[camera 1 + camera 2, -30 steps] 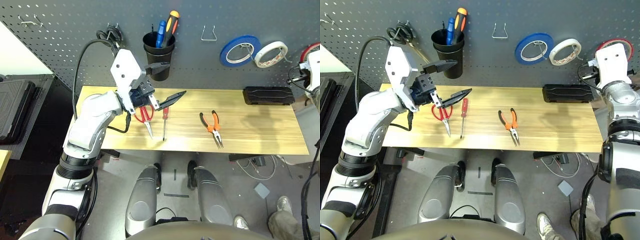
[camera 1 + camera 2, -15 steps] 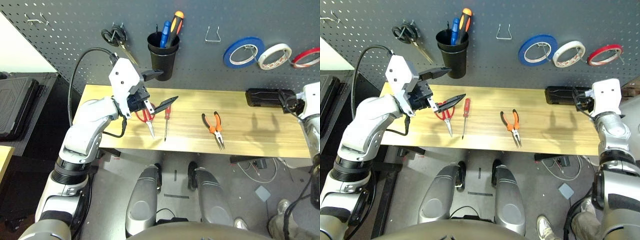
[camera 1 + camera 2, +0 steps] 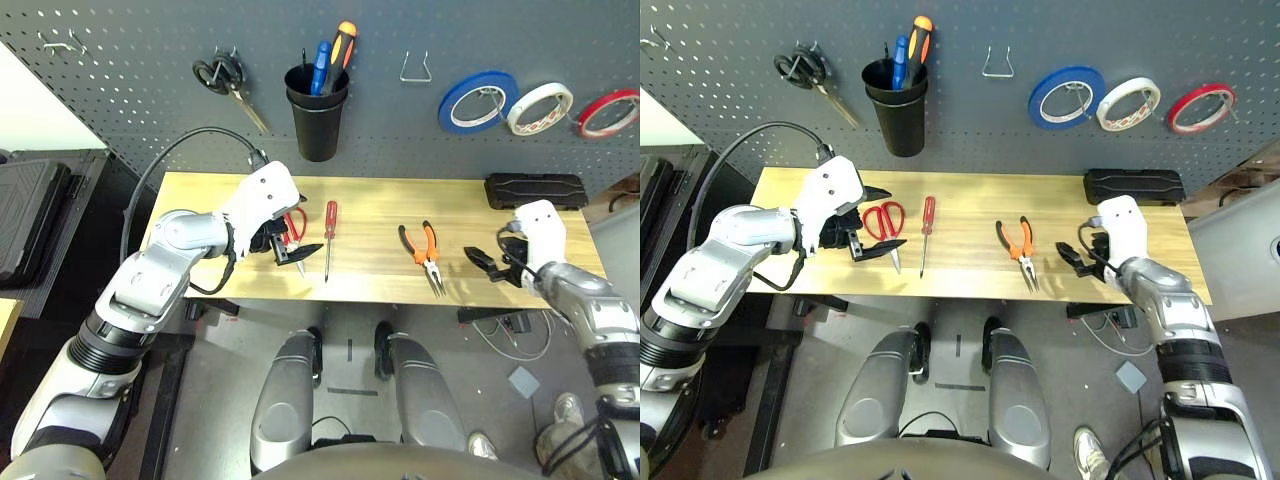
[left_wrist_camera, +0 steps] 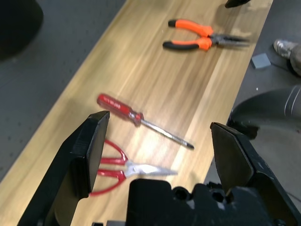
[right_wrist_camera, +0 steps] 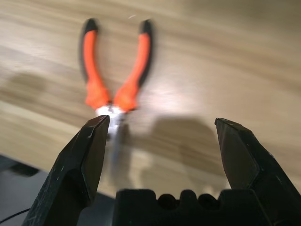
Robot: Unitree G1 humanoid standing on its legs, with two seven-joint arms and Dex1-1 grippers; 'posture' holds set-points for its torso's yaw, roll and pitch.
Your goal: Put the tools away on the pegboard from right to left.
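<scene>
Pliers (image 3: 424,252) next, by my reckoning: the red tape ring (image 3: 608,112) hangs on the pegboard (image 3: 120,90) at the far right, beside the white roll (image 3: 541,107) and blue roll (image 3: 484,100), so the rightmost tool left on the table (image 3: 540,280) is the pliers. They lie flat, long axis running front to back, orange handles toward the pegboard, nose toward the table's front edge. My right gripper (image 3: 484,264) sits low just to their right, at about the height of the nose, fingers spread wide and holding nothing; in the right wrist view the pliers (image 5: 113,75) lie ahead, off toward one finger (image 5: 87,155), not centred between the pair. This arm is far the nearer. The move turns on shifting left until the handles sit between the fingers, closing across the long axis. Further left lie the screwdriver (image 3: 329,235), also front to back with its red handle toward the board, then the red scissors (image 3: 292,232) under my left gripper (image 3: 292,243), which hovers there spread and empty. Bare wire hook (image 3: 416,68) above the pliers looks the likely home. Cup (image 3: 317,120) and black scissors (image 3: 228,82) sit on the board to the left. Black case (image 3: 536,190) lies at the table's back right corner.
</scene>
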